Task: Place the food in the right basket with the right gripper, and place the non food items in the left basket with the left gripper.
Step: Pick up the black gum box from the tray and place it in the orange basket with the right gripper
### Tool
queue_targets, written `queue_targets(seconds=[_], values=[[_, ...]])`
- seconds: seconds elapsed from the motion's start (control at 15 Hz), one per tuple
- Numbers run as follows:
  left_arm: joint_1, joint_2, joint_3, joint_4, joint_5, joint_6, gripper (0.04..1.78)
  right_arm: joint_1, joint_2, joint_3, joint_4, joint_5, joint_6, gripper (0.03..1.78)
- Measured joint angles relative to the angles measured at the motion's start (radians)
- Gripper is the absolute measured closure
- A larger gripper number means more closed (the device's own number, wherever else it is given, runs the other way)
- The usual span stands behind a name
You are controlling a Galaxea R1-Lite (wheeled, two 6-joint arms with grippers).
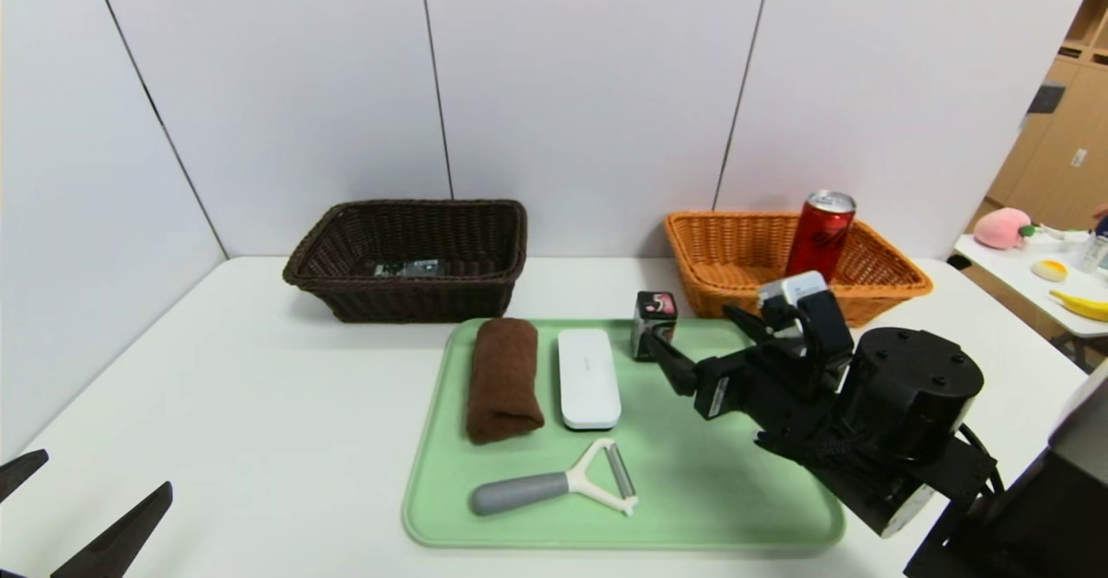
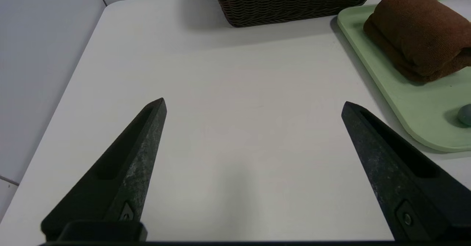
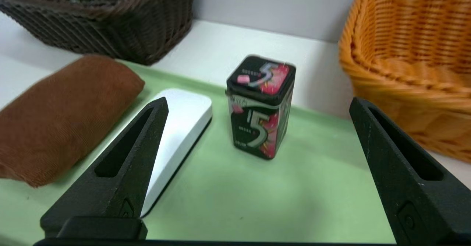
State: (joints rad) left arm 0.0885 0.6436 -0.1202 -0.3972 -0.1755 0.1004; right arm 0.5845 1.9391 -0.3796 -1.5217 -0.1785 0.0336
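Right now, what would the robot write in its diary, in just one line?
right gripper: open, facing gum box on tray | left gripper: open, parked over table | can: in orange basket

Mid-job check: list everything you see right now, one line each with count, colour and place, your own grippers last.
tray: 1, light green, centre of table
towel: 1, brown, rolled, left part of tray
flat case: 1, white, on tray beside towel
peeler: 1, grey handle, white head, front of tray
gum tin: 1, black with red, upright at tray's back edge
left basket: 1, dark brown, behind tray; a small dark item inside
right basket: 1, orange, back right
can: 1, red, upright in right basket
table: 1, white
left gripper: open, over bare table left of tray
right gripper: open, over tray, facing gum tin
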Motion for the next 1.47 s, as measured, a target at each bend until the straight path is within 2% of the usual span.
queue_targets(seconds=[0.4, 0.6, 1.47], values=[[0.0, -0.037, 0.004, 0.049, 0.0, 0.0, 0.13, 0.009, 0.084, -0.043, 0.0, -0.002, 0.005, 0.12], [0.0, -0.052, 0.004, 0.056, 0.0, 0.0, 0.13, 0.008, 0.12, -0.071, 0.001, -0.003, 0.036, 0.12], [0.0, -0.059, 0.002, 0.065, 0.0, 0.001, 0.13, -0.04, 0.252, -0.232, 0.001, 0.0, 0.033, 0.12]])
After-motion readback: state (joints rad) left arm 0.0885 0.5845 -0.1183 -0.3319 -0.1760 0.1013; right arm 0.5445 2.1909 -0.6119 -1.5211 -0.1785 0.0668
